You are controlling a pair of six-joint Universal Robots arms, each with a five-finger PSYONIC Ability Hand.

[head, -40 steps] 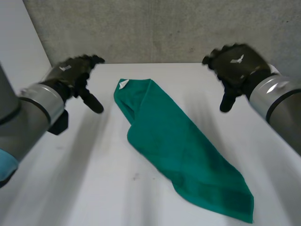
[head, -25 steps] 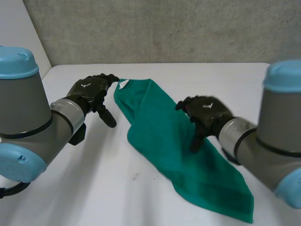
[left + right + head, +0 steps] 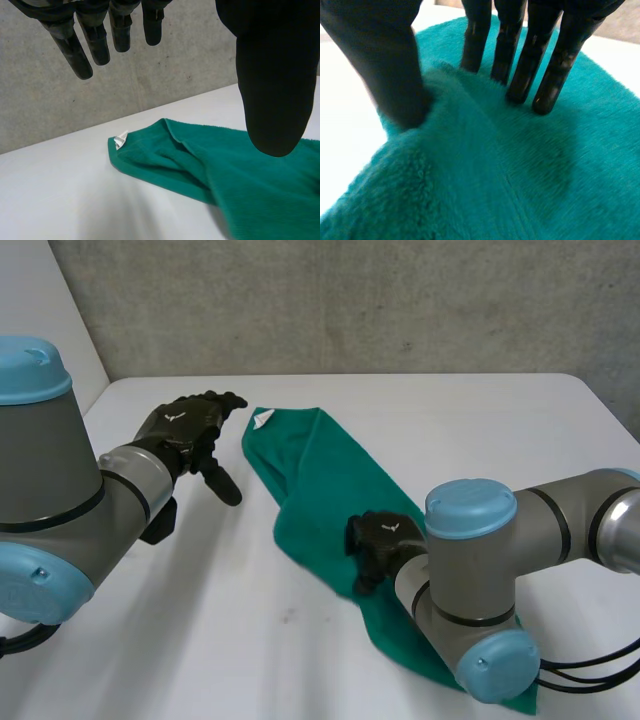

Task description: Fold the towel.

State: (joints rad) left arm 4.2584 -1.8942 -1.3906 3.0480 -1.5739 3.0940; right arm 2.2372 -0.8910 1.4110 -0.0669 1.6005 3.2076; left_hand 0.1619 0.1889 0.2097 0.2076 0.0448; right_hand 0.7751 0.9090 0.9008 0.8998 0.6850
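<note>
Plainly little of the folding is done: the green terry-cloth towel [image 3: 322, 485] lies on the white table [image 3: 190, 630] as a long, loosely doubled strip, with soft creases and uneven edges rather than a neat fold. One end of the towel, the one carrying a small white sewn-in tag [image 3: 263, 419], lies just beyond the fingertips of the robot's left hand [image 3: 186, 428]. The other end runs away under the right forearm. The left hand hovers above the table beside that tagged corner, near it but not touching. In its wrist view the fingers [image 3: 82, 47] hang straight and well apart from the thumb, with nothing between them, and the tag [image 3: 120, 139] and the rumpled corner lie beneath them. The right hand [image 3: 378, 540] is down on the middle of the strip, at the long edge. In its wrist view the straight fingers [image 3: 520, 70] press their tips into the pile while the thumb is planted apart from them at the cloth's border. A low ridge of towel [image 3: 485, 165] is raised between thumb and fingers, but they have not closed on it. As a judgement, this is the start of a grasp. The right hand has yet to pinch the edge, the left has yet to take the tagged corner, and the actual fold across the strip and the smoothing after it all remain to be done.
</note>
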